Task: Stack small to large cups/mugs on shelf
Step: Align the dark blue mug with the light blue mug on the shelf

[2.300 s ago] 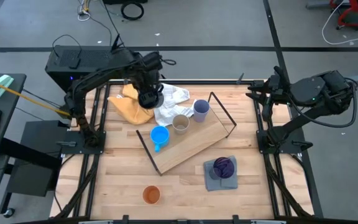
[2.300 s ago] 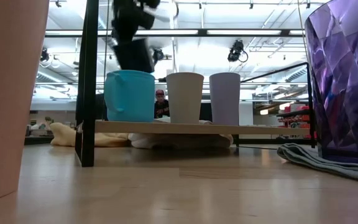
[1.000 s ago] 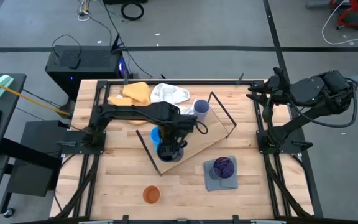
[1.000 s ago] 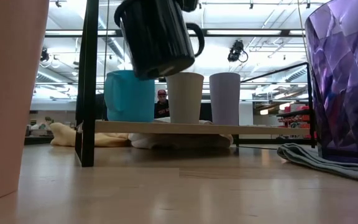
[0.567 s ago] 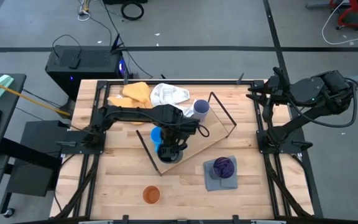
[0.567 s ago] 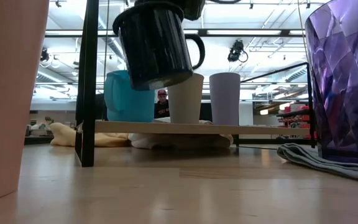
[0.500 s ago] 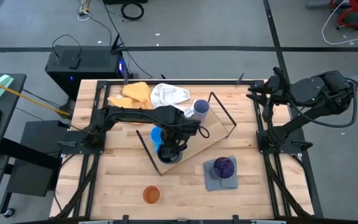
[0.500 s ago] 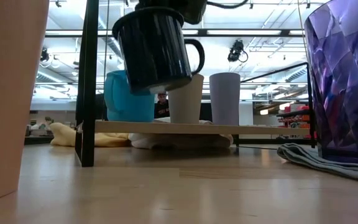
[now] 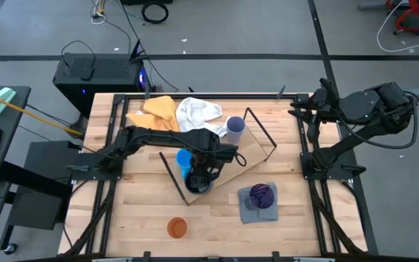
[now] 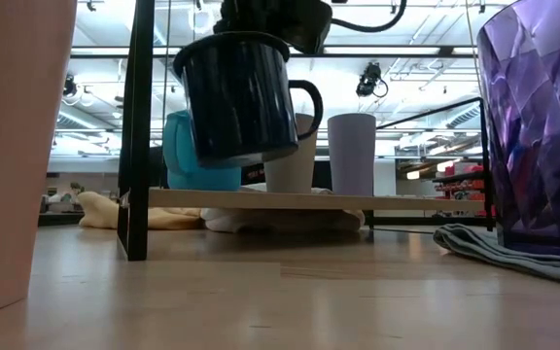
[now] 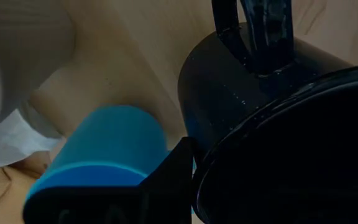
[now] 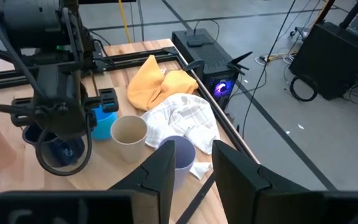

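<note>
Navy mug (image 10: 239, 97) (tilted) gripped by left fingers (image 9: 204, 175) above shelf (image 10: 261, 199); right fingers (image 12: 188, 163) parted

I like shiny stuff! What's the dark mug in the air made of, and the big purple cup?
The dark navy mug, held by the left tool, looks like glossy enamelled metal: thin rim, tiny speckles, bright reflections. The purple cup looks like see-through faceted plastic or glass; I can't tell which.

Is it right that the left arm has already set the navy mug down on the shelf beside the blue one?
Not set down: the low view shows the navy mug hanging above the shelf, held by the left gripper, beside the blue mug.
</note>
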`<action>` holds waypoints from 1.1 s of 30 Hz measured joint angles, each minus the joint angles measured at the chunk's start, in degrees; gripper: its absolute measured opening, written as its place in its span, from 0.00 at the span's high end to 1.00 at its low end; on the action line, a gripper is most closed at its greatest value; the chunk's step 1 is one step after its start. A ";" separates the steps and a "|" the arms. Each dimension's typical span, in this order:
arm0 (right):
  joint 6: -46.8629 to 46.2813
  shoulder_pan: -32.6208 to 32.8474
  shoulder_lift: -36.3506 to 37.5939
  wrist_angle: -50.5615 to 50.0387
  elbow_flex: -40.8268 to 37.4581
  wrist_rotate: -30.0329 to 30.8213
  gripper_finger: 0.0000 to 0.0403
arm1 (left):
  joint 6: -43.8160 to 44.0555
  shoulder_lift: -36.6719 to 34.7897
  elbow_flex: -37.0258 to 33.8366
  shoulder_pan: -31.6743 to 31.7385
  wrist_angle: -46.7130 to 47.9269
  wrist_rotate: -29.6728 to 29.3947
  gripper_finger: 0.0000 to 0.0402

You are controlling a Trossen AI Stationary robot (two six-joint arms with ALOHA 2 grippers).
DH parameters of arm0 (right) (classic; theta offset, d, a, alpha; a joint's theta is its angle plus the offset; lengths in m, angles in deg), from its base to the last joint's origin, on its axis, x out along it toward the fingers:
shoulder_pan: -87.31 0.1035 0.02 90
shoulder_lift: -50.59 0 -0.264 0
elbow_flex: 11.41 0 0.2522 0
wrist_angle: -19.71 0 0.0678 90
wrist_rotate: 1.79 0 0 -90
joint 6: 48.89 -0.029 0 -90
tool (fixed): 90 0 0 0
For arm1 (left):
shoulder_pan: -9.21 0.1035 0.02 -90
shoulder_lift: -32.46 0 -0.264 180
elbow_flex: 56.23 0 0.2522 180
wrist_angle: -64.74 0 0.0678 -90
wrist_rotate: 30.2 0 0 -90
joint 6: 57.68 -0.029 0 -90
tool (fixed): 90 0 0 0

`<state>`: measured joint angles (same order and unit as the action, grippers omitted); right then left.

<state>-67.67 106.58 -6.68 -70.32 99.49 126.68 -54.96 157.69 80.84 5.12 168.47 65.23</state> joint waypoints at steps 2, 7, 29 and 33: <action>-0.14 0.02 -0.02 0.00 0.00 -0.02 0.72 | 0.02 -0.02 0.02 0.16 0.00 0.01 0.94; -0.16 0.02 0.00 0.02 0.00 -0.02 0.72 | 0.04 -0.02 0.00 0.31 0.02 0.01 0.94; -0.57 0.02 -0.02 0.02 0.00 -0.04 0.72 | -3.73 1.29 -0.04 0.12 0.04 0.01 0.94; -0.57 0.00 -0.02 0.02 0.00 -0.07 0.72 | -4.99 1.72 0.02 0.16 0.04 0.00 0.94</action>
<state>-68.25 106.58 -6.70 -70.30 99.49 126.62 -59.95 159.40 80.86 5.28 168.52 65.23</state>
